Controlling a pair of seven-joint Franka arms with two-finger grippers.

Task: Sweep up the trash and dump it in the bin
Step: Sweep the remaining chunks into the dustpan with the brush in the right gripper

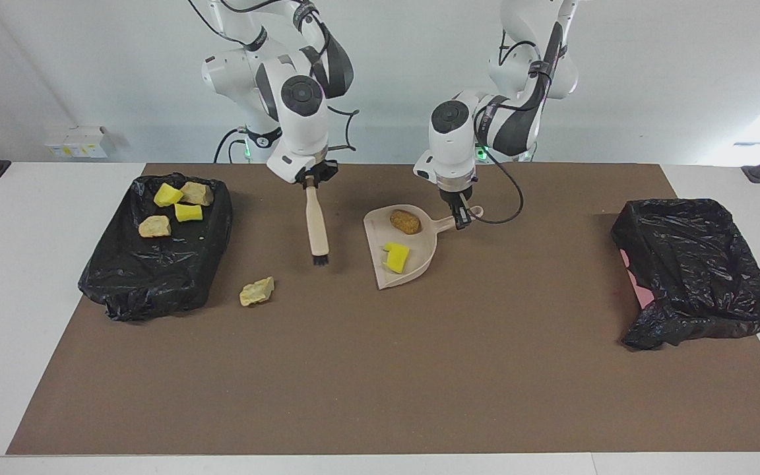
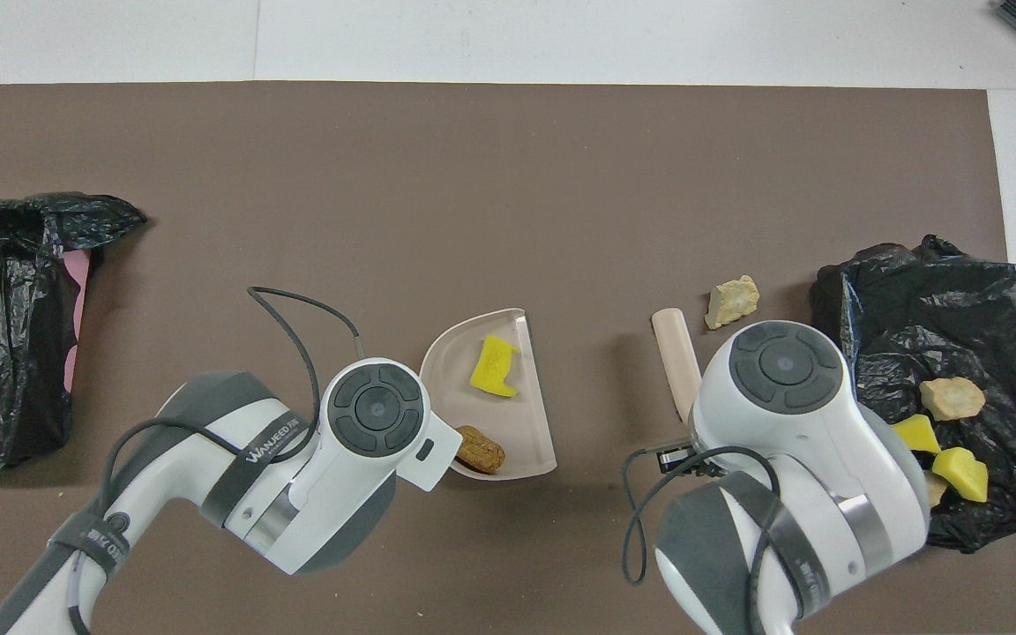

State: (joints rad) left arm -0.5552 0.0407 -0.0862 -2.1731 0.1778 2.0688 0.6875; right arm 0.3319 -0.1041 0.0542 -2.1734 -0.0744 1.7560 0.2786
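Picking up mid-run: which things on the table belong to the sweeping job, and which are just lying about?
Job:
- brush, held by right gripper
- dustpan, handle at left gripper, holding brown lump and yellow sponge
- loose beige lump
- bin with four scraps

Lying about:
- second black-lined bin
- dark striped object

The wide brown mat (image 1: 380, 369) is bare on the side away from the robots, so a hand could pass there. Closer in, the beige plastic dustpan (image 1: 413, 267), the wooden brush (image 1: 317, 231) and a pale rock-like lump (image 1: 256, 291) block the way.
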